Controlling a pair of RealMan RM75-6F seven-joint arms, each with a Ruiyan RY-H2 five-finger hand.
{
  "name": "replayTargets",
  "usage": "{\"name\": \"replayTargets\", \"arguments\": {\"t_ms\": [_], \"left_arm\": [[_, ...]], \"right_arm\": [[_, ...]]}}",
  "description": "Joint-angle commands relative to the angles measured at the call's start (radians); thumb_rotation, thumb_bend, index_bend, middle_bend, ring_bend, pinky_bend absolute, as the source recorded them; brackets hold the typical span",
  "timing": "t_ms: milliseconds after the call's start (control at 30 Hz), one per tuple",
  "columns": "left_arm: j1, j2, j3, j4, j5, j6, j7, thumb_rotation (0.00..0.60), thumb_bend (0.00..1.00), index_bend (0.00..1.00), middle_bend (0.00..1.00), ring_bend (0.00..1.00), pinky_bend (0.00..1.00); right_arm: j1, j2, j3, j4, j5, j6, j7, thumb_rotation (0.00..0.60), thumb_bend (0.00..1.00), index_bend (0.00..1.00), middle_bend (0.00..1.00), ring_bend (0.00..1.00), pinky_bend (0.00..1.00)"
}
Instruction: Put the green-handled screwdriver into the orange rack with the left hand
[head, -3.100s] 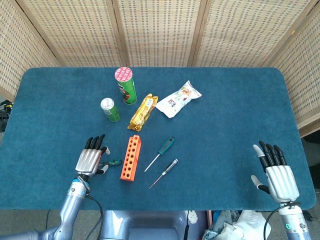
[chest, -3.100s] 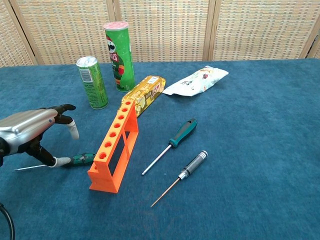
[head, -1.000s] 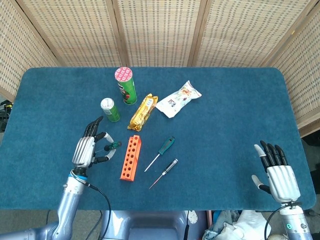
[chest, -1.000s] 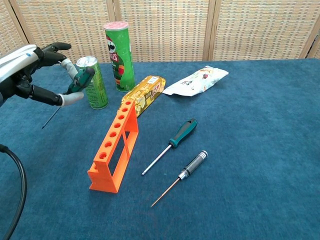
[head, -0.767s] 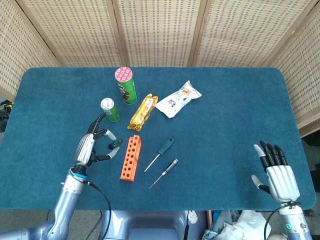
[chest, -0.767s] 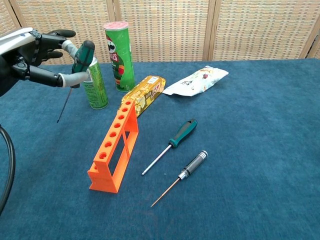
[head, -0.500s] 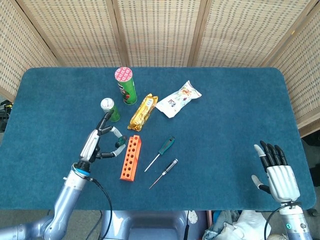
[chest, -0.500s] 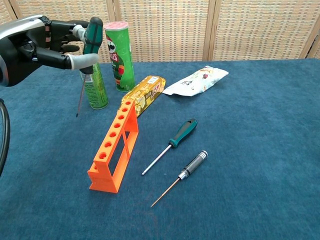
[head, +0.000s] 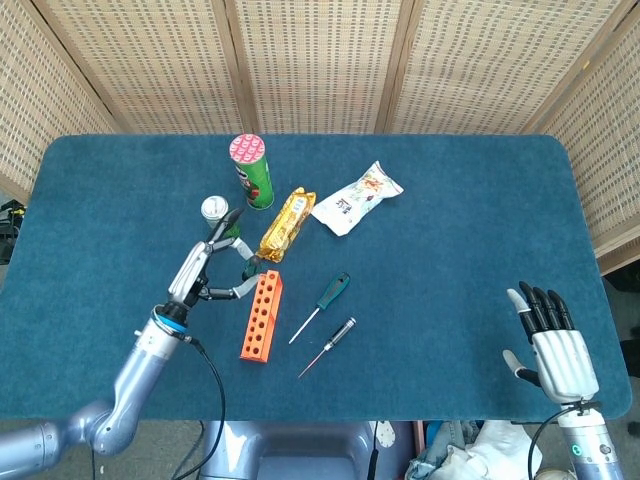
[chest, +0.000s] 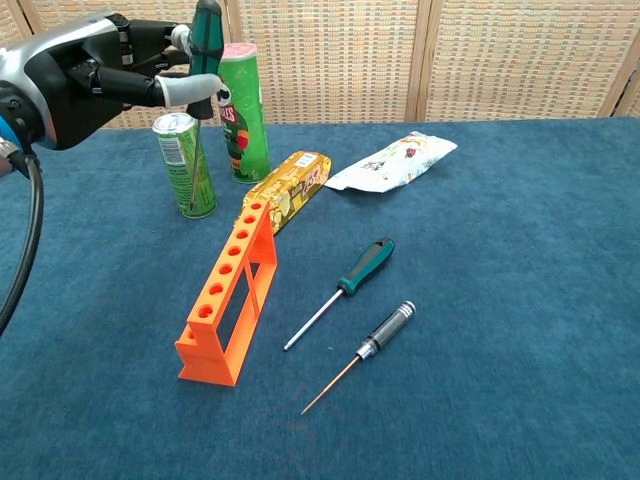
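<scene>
My left hand (chest: 95, 65) pinches the green-handled screwdriver (chest: 207, 40) between thumb and a finger and holds it nearly upright, handle up. Its thin shaft (chest: 195, 165) hangs down in front of the small green can, tip well above the cloth. In the head view the left hand (head: 203, 267) and the screwdriver (head: 248, 270) hover just left of the far end of the orange rack (head: 261, 315). The rack (chest: 230, 290) lies lengthwise with a row of empty holes on top. My right hand (head: 553, 348) rests open at the near right table edge.
A second green-handled screwdriver (chest: 365, 265) and a black-handled one (chest: 387, 327) lie right of the rack. Behind it stand a small green can (chest: 185, 165) and a tall green tube (chest: 240, 115), with a yellow snack pack (chest: 290, 185) and a white packet (chest: 395, 160) beside them.
My left hand has lifted the screwdriver from the cloth, turned it from flat to nearly upright, and carried it up and rightward towards the rack's far end. The right hand has stayed still.
</scene>
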Motion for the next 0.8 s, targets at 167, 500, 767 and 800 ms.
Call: {"name": "replayTargets", "arguments": {"t_ms": [167, 500, 767, 800], "left_arm": [[-0.048, -0.041, -0.011, 0.065, 0.019, -0.012, -0.065, 0.6, 0.35, 0.61, 0.06, 0.0, 0.0], [-0.102, -0.093, -0.011, 0.149, 0.02, -0.034, -0.119, 0.6, 0.35, 0.61, 0.06, 0.0, 0.0], [-0.133, -0.129, 0.004, 0.196, 0.023, -0.04, -0.121, 0.6, 0.35, 0.61, 0.06, 0.0, 0.0], [-0.136, -0.132, 0.006, 0.2, 0.024, -0.038, -0.12, 0.6, 0.35, 0.61, 0.06, 0.0, 0.0]], "right_arm": [[0.0, 0.0, 0.002, 0.002, 0.006, -0.002, 0.005, 0.6, 0.24, 0.0, 0.0, 0.0, 0.0], [0.004, 0.001, 0.002, 0.009, 0.015, -0.013, 0.02, 0.6, 0.24, 0.0, 0.0, 0.0, 0.0], [0.003, 0.004, 0.005, 0.011, 0.019, -0.01, 0.034, 0.6, 0.24, 0.0, 0.0, 0.0, 0.0], [0.003, 0.005, 0.006, 0.011, 0.02, -0.01, 0.035, 0.6, 0.24, 0.0, 0.0, 0.0, 0.0]]}}
